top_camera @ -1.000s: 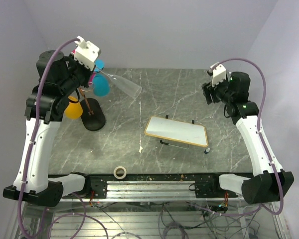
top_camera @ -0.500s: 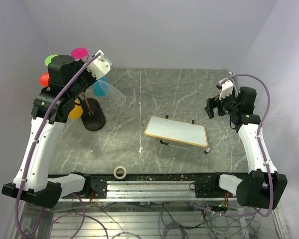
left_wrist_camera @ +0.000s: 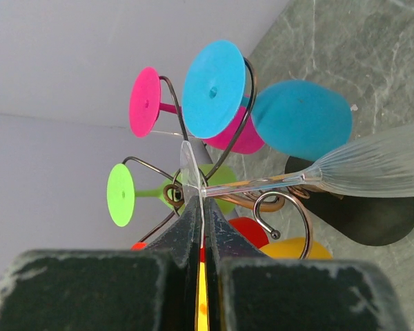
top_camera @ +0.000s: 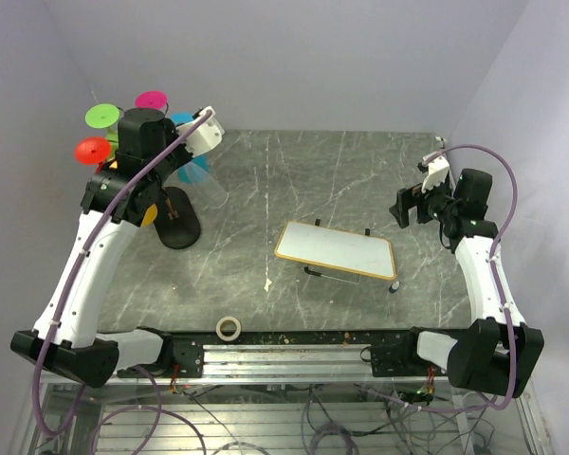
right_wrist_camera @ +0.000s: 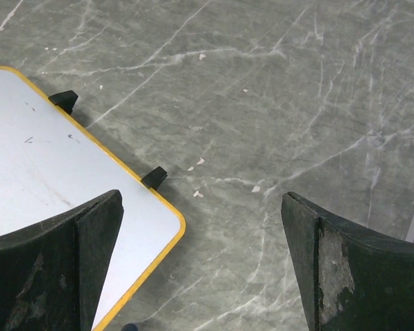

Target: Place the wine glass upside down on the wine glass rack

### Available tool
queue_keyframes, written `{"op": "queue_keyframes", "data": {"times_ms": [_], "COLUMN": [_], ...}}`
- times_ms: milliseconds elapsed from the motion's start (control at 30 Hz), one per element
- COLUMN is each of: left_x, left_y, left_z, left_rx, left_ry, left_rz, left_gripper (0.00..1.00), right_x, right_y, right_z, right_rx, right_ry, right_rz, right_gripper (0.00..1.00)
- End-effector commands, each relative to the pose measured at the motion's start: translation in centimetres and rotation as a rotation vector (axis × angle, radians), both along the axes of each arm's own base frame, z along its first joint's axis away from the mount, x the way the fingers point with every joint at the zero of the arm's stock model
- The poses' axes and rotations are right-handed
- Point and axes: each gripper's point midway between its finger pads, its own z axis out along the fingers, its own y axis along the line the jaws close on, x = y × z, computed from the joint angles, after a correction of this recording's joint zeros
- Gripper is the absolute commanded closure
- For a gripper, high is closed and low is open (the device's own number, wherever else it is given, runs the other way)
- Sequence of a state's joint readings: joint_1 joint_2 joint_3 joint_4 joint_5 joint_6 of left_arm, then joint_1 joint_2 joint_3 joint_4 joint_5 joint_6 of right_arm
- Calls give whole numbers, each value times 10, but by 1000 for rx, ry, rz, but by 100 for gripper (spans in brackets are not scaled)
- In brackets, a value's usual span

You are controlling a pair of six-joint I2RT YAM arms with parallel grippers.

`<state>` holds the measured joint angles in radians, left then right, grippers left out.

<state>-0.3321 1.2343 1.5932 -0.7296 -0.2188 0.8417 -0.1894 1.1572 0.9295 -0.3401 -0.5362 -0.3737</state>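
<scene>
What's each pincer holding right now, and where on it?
Left pincer: clear wine glass, pinched at the edge of its foot disc. Right pincer: open, nothing held.

Ahead of the left pincer (left_wrist_camera: 199, 217), the wine glass (left_wrist_camera: 372, 165) is clear, its bowl ribbed. The wine glass rack (left_wrist_camera: 383, 219) is dark wire on a black base, carrying a blue glass (left_wrist_camera: 214, 79), pink glass (left_wrist_camera: 145, 101), green glass (left_wrist_camera: 120, 194), red glass (left_wrist_camera: 252, 231) and yellow glass (left_wrist_camera: 300, 249). Below the right pincer (right_wrist_camera: 201, 200), the table (right_wrist_camera: 276, 103) is grey marble veined white. The tray (right_wrist_camera: 48, 186) to its left is white, edged yellow.
</scene>
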Motion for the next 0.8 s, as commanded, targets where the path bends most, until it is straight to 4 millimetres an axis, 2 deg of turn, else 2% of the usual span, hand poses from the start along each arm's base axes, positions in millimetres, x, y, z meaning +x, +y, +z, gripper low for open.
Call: {"op": "queue_keyframes", "data": {"times_ms": [0, 300, 767], "left_x": [7, 10, -11], "left_y": [3, 14, 27], "left_z": [5, -11, -16], "left_rx": [17, 61, 119], "left_ry": [-45, -15, 13], "left_rz": [38, 103, 112], "left_gripper": [93, 93, 93], "right_x": [2, 1, 1], "right_y": [3, 3, 2], "right_z": [-2, -2, -3], "right_rx": [36, 41, 41], "right_ry": [1, -1, 0], "right_rz": [20, 24, 20], "right_gripper": [2, 1, 0]}}
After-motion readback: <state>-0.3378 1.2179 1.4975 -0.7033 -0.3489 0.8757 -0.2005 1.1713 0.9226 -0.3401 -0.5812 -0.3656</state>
